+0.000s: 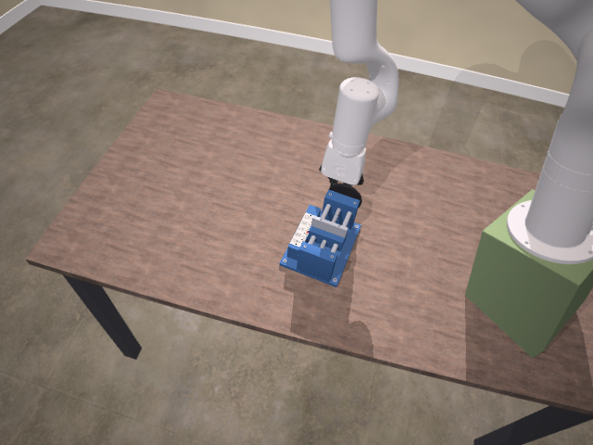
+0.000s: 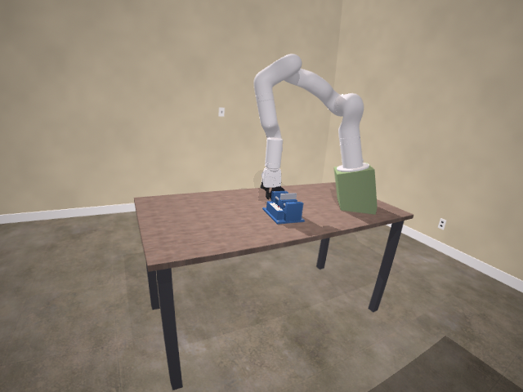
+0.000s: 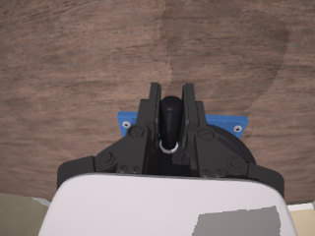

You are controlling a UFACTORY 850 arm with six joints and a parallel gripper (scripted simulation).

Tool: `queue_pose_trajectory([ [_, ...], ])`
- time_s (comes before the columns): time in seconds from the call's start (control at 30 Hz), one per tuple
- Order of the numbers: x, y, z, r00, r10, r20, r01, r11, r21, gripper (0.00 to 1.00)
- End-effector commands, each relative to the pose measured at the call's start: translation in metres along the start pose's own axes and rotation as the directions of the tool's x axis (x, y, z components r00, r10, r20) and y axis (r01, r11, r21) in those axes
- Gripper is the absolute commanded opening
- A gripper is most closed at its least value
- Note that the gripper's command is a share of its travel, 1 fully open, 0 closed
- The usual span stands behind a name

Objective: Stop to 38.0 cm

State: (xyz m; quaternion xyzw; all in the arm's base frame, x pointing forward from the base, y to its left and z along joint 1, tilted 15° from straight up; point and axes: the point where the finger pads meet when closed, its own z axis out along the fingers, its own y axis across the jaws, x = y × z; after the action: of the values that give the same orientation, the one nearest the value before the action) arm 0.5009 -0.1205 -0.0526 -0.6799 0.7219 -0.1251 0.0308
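Note:
A blue stop fixture (image 1: 321,242) sits on the wooden table, also seen in the exterior view (image 2: 283,207). Grey rods run along it and a grey stop block (image 1: 329,226) sits across them about midway. A white scale strip (image 1: 302,230) with marks runs along its left side. The black handwheel (image 1: 348,192) is at the far end of the fixture. My gripper (image 3: 170,97) is shut on the handwheel's black knob (image 3: 172,124), straight above it. In the wrist view the fixture's blue end plate (image 3: 226,124) shows behind the fingers. The scale's reading is too small to tell.
The arm's green base block (image 1: 529,287) stands at the table's right side. The table's front edge (image 1: 191,306) lies a little ahead of the fixture.

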Motion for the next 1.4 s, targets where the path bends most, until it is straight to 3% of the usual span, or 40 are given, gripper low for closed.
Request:
queue_pose_trajectory([
  [0.0,0.000,0.002,0.002,1.000,0.000,0.000,0.000,1.000,0.000,0.06],
  [0.83,0.000,0.026,0.015,1.000,0.000,0.000,0.000,1.000,0.000,0.06],
  [1.37,0.000,0.049,0.006,1.000,0.000,0.000,0.000,1.000,0.000,0.06],
])
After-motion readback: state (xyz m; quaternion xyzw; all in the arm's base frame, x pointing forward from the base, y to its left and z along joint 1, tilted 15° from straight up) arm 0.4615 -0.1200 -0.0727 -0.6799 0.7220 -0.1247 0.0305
